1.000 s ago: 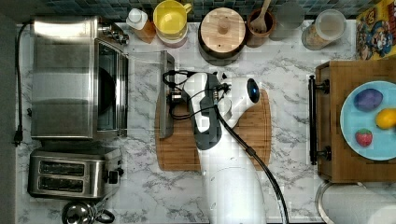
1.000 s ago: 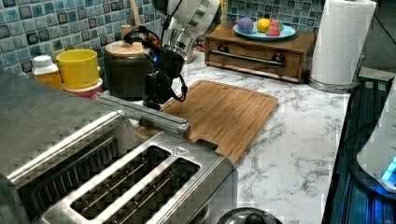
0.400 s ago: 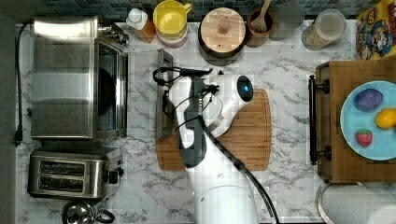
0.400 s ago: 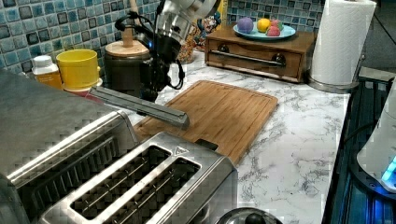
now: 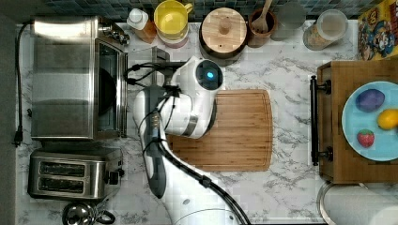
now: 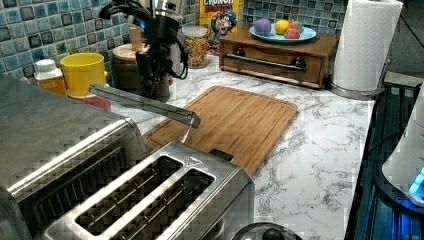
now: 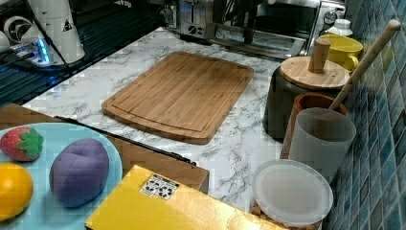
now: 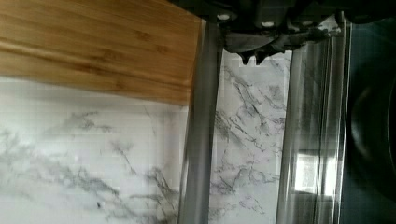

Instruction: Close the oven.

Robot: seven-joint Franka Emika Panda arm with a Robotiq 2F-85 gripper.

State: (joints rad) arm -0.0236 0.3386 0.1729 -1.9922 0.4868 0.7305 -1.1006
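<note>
Top view: the oven (image 5: 70, 77) is sitting at the top view's left with its door hanging part open, and the arm is hovering just to the door's right over the board (image 5: 225, 129) edge. Left view: the door's bar handle (image 6: 142, 102) is running lengthwise along the oven front, with the gripper (image 6: 150, 67) reaching down near its middle, so the push needs to go up and toward the oven. Wrist view: the handle and glass are sitting right under the fingertips, though I cannot tell how wide they are standing or whether they are gripping anything.
</note>
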